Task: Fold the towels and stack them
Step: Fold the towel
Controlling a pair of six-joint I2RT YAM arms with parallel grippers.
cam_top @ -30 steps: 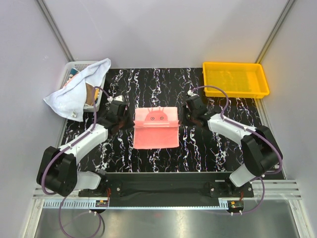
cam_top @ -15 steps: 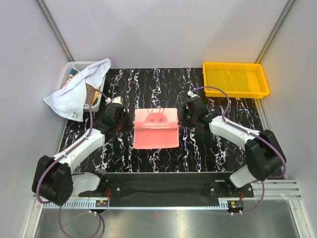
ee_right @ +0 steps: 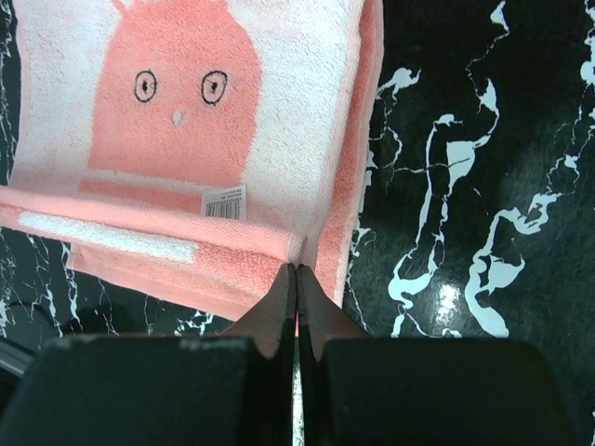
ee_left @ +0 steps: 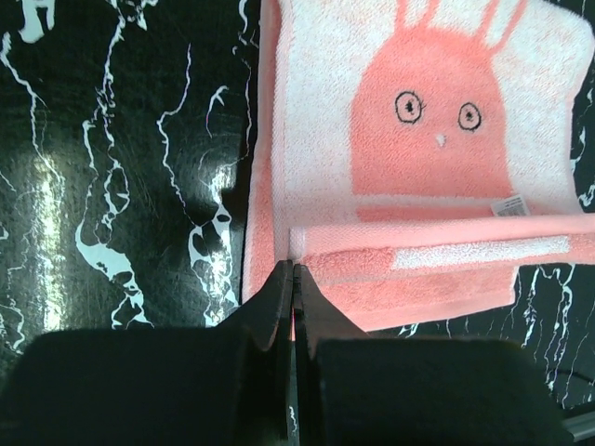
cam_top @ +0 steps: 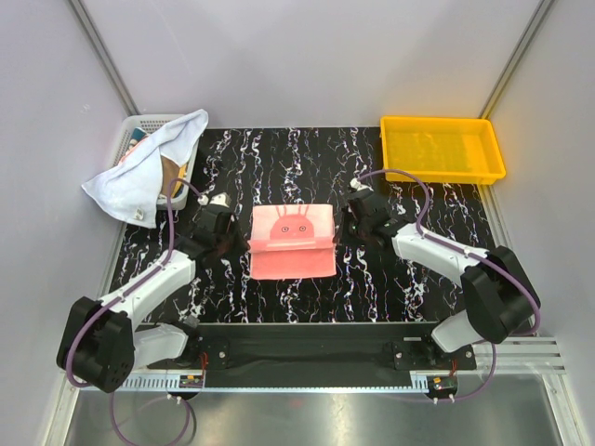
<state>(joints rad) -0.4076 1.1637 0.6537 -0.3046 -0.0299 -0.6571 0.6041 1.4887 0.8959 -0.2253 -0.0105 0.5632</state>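
Both jaws are pinched shut on the pink towel, one at each end of its crosswise fold.

pink towel: looped terry cloth, matt, nubby; tabletop: glossy black marble-look, reflecting light; yellow tray: smooth plastic; basket: likely plastic mesh

Two towels show plainly: one pink terry-cloth towel with a rabbit face at the centre of the frame, and one white cloth towel at the upper left. Whether more lie beneath it cannot be told. There is one white mesh plastic basket, one yellow rectangular plastic tray, and two white-and-black robot arms: the left arm and the right arm.
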